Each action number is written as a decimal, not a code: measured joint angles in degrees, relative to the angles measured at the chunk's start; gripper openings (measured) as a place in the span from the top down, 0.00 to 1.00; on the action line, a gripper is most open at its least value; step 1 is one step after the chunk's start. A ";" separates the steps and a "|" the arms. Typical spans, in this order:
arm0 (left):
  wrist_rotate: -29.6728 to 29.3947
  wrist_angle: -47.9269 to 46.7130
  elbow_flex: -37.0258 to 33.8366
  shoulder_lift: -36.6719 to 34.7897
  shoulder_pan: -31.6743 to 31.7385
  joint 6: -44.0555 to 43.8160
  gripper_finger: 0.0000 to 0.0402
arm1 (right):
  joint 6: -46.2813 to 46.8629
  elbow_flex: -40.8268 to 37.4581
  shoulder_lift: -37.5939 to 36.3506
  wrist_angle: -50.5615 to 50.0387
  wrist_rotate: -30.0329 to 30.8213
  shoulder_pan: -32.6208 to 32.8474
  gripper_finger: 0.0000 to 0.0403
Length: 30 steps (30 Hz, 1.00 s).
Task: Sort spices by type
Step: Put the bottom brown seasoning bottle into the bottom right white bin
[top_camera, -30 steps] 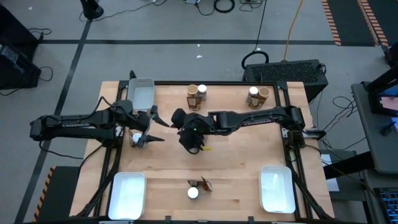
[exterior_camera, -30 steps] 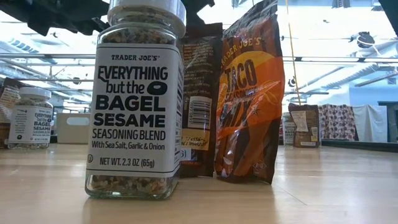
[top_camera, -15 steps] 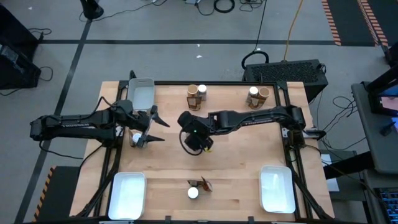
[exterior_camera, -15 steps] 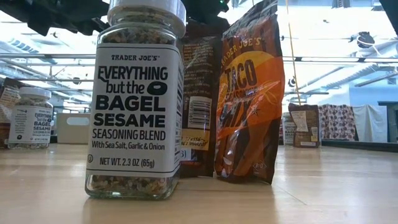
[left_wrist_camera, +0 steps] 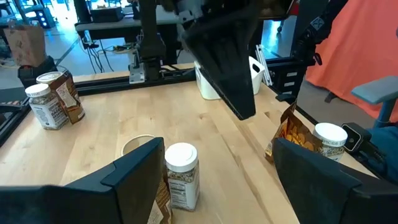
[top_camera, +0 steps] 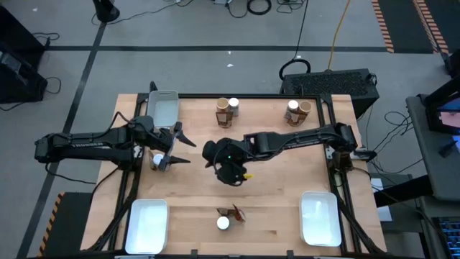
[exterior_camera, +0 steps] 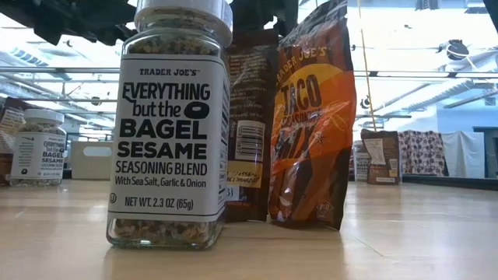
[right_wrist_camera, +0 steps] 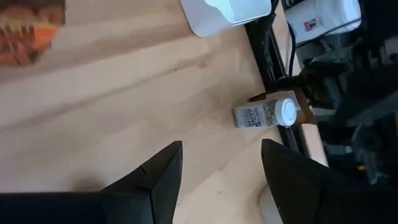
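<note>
We saw the right end effector (top_camera: pixel 232 175) mid-counter (top_camera: pixel 273 201), fingers (right_wrist_camera: pixel 163 171) spread with nothing between them. The left end effector (top_camera: pixel 175 147) was near the counter's left edge, released, hovering by a white-lidded jar (top_camera: pixel 157 160). A bagel seasoning jar (exterior_camera: pixel 173 124) stood at the front edge, touching a taco seasoning sachet (exterior_camera: pixel 311 124), with a white tray (top_camera: pixel 147 224) at each front corner. Two jar pairs (top_camera: pixel 227 110) sat along the back edge, one right of a third tray (top_camera: pixel 164 108), the other near the back right corner.
</note>
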 joint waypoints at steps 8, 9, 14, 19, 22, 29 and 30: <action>-0.07 0.02 0.00 0.00 0.01 -0.26 0.25 | -0.17 0.00 0.04 -0.13 3.72 0.07 0.50; -0.07 0.02 0.00 0.00 0.02 -0.28 0.25 | 0.39 0.00 0.04 -0.17 3.74 0.03 0.50; -0.07 0.02 0.00 0.00 0.01 -0.28 0.25 | 5.38 0.00 0.04 -0.86 6.02 -0.20 0.50; -0.07 -0.04 0.00 0.00 0.02 -0.28 0.25 | 15.16 0.04 0.04 -5.97 14.16 -1.13 0.50; -0.06 -0.07 0.00 0.00 0.02 -0.29 0.25 | 22.16 0.04 0.09 -12.43 13.51 -3.09 0.50; -0.07 -0.13 0.00 0.00 0.02 -0.31 0.25 | 33.72 0.04 0.11 -19.66 3.23 -8.97 0.50; -0.12 -0.15 0.00 0.00 0.01 -0.32 0.25 | 34.26 0.04 0.11 -19.79 1.85 -9.56 0.50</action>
